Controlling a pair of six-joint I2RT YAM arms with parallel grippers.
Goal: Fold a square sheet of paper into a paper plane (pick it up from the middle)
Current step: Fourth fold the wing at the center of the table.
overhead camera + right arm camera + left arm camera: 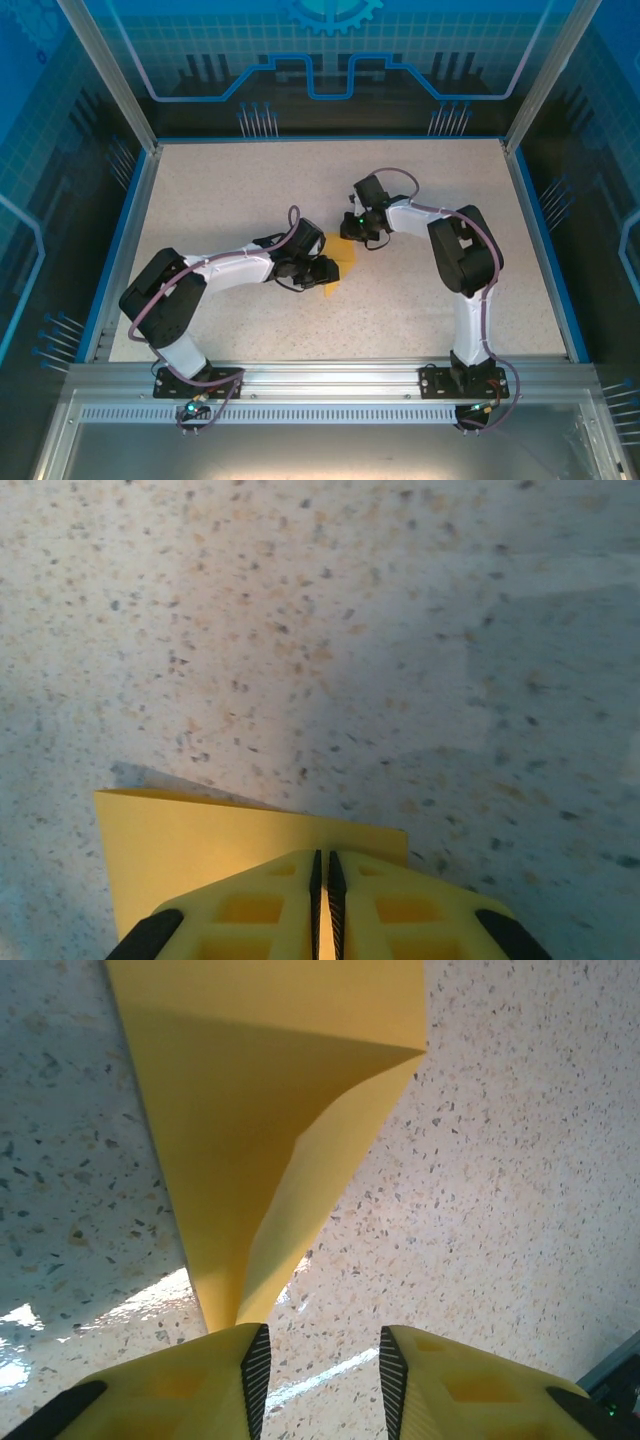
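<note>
The paper [343, 262] is near the middle of the table, partly folded. It looks thin, light and floppy, so it will bend easily. The right gripper [322, 865] is near one edge, its jaws slightly open. The left gripper [320, 1345] has its jaws apart, holding nothing, with the paper's narrow tip right by one finger. Best pinch it gently, on a crease.

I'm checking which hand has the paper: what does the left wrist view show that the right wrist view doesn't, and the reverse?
Left wrist, not right wrist: the left hand, fingers apart with nothing between them, and the paper folded along a slanting crease, narrowing to a point beside one finger. Right wrist, not left wrist: the right hand, fingers nearly together, over the paper near a straight edge. Both: orange-yellow paper over the speckled table.
</note>
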